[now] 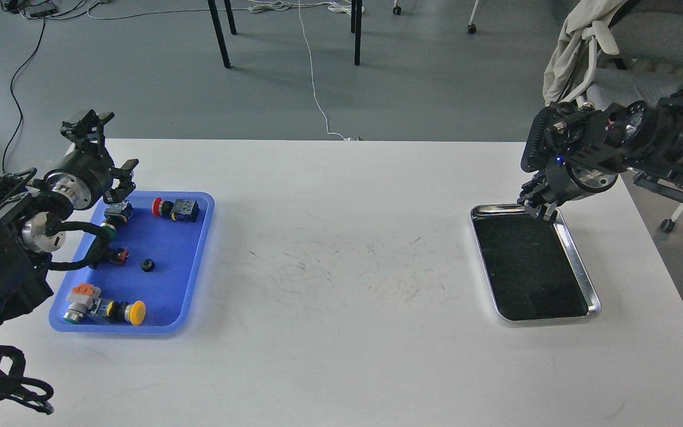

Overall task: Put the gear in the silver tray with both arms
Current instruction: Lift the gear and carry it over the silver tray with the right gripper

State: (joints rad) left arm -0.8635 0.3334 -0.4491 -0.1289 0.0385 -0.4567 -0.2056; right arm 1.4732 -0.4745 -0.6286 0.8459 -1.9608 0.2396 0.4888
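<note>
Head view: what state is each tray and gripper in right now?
silver tray: flat on the table, nothing inside.
blue tray: flat, holding push buttons and a small black gear.
left gripper: raised beyond the blue tray, jaws unclear.
right gripper: over the silver tray's far rim, jaws unclear.

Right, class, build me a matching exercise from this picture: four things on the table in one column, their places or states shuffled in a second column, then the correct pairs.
Things
1. silver tray
2. blue tray
3. yellow push button
4. right gripper

Places or states
A. near edge of the blue tray
B. left side of the table, holding small parts
C. over the silver tray's far rim
D. right side of the table, bottom bare

Pairs: 1-D, 2-B, 3-A, 4-C
</note>
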